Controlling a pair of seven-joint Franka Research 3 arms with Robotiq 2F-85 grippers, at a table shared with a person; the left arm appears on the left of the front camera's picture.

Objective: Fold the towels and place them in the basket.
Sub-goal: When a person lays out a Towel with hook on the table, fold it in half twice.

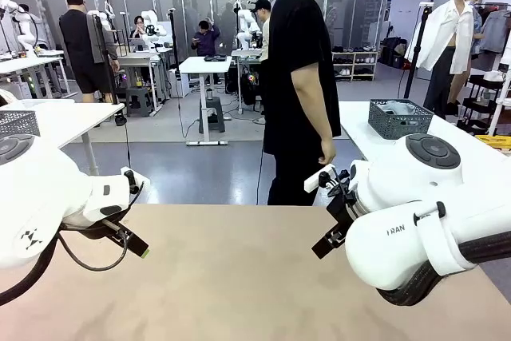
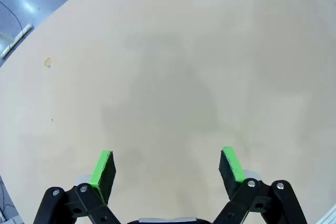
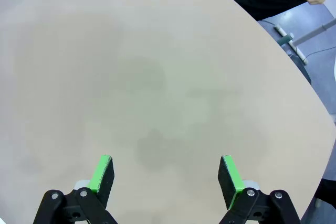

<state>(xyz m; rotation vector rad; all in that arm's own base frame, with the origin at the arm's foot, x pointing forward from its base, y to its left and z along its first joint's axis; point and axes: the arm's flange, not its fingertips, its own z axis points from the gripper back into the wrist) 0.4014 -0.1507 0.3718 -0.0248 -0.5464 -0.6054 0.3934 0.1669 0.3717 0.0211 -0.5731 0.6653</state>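
Your left gripper (image 2: 168, 162) hangs over the beige work table (image 1: 239, 277) with its jaws spread fully apart. The green pads (image 2: 103, 167) face each other across bare tabletop, and nothing lies between or against them.

Your right gripper (image 3: 167, 167) is in the same condition. Its jaws are wide apart, there is nothing in its grasp, and plain table surface lies beneath it. In the front view both arms reach in from the sides over the far part of the work table, the left arm at picture left and the right arm at picture right, well apart from each other.

The basket (image 1: 397, 127), of dark grey mesh, stands on a separate white table (image 1: 359, 129) beyond the far right corner of the work table, well away from both grippers. Something pale lies inside it, but you cannot tell from this distance whether it is a towel.

A person (image 1: 299, 77) in black stands at the far edge of the work table, turned sideways, with one hand (image 1: 326, 152) hanging at the side and touching nothing.
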